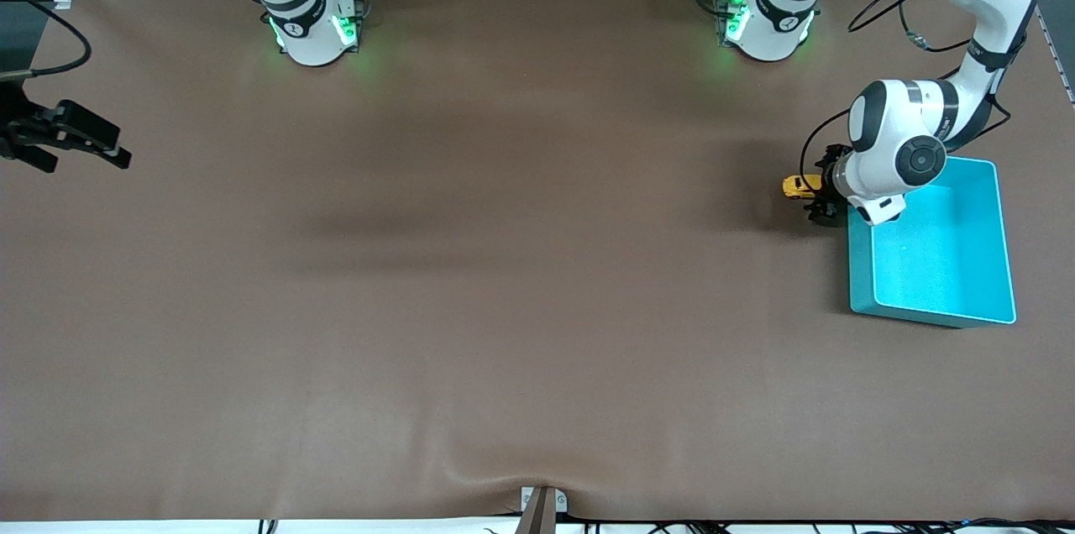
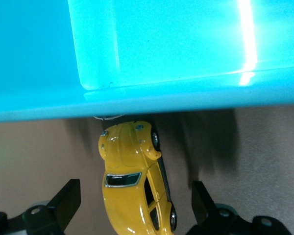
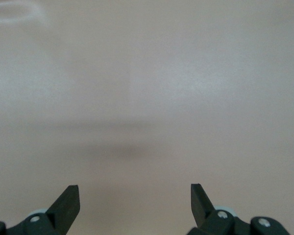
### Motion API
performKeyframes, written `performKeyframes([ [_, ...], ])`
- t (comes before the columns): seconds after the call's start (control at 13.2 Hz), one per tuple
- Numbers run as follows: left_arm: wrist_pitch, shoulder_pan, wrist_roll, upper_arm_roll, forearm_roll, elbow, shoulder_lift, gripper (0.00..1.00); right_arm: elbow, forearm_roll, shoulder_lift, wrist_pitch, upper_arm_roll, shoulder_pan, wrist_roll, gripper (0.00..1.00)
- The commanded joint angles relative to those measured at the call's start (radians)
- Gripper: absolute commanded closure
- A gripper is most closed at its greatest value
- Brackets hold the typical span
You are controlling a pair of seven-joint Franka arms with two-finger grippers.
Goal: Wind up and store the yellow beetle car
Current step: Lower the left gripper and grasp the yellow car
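The yellow beetle car (image 1: 796, 185) stands on the brown table beside the teal bin (image 1: 860, 265), at the left arm's end of the table. In the left wrist view the car (image 2: 130, 161) points its nose at the bin's outer wall (image 2: 186, 105). My left gripper (image 2: 134, 188) is open and low around the car's rear half, with a gap between the body and each finger. In the front view the left gripper (image 1: 819, 196) is mostly hidden under its wrist. My right gripper (image 3: 134, 191) is open and holds nothing; it waits over the right arm's end of the table (image 1: 109, 149).
The teal bin has nothing showing on its floor (image 1: 941, 257). The bare brown tabletop (image 1: 504, 265) spreads between the two arms. A small clamp (image 1: 542, 505) sits at the table edge nearest the front camera.
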Motion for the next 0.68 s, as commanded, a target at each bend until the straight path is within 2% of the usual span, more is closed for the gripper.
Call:
performKeyframes([
  [0.0, 0.016, 0.005, -0.034, -0.004, 0.033, -0.025, -0.027, 0.00, -0.015, -0.009, -0.022, -0.006, -0.006, 0.012, 0.014, 0.00],
  [0.08, 0.016, 0.005, -0.034, -0.004, 0.033, -0.025, -0.027, 0.02, -0.015, -0.009, -0.022, -0.006, -0.006, 0.016, 0.018, 0.00],
  [0.23, 0.016, 0.005, -0.034, -0.004, 0.033, -0.025, -0.027, 0.31, -0.015, -0.009, -0.022, -0.007, -0.006, 0.021, 0.017, 0.00],
  [0.53, 0.018, 0.000, -0.111, -0.006, 0.034, -0.023, -0.035, 0.72, -0.007, -0.007, -0.025, -0.009, -0.005, 0.021, 0.009, 0.00],
  [0.61, 0.018, 0.000, -0.116, -0.006, 0.034, -0.020, -0.038, 0.86, -0.004, -0.007, -0.025, -0.010, -0.003, 0.026, 0.017, 0.00],
])
